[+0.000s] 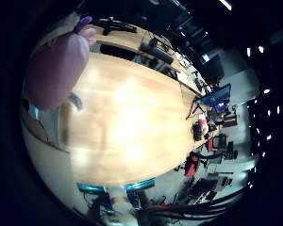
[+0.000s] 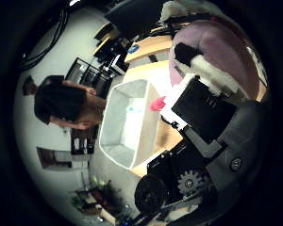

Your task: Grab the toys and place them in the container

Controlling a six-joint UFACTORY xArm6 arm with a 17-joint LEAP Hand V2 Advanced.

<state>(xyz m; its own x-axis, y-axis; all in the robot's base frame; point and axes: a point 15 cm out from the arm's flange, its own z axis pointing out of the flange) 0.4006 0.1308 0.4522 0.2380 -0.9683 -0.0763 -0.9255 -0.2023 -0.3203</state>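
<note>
A pink plush toy (image 2: 222, 42) with white parts fills the space close to the palm in the right thumb side palm view. My right hand (image 2: 203, 118) has its white and black fingers (image 2: 191, 56) curled round it. The same toy shows as a pink-purple mass (image 1: 57, 66) in the right little finger side palm view, held above the wooden table (image 1: 132, 118). A white rectangular container (image 2: 118, 141) stands on the table below the hand, open side up. A small red thing (image 2: 158, 104) shows by the container's rim beside the fingers.
The wooden table has a rounded front edge (image 1: 113, 181). Black chairs (image 1: 160, 52) and desks stand beyond its far side. A monitor (image 1: 215, 96) and red items stand off to one side. Dark shelving (image 2: 90, 71) stands against the wall behind the container.
</note>
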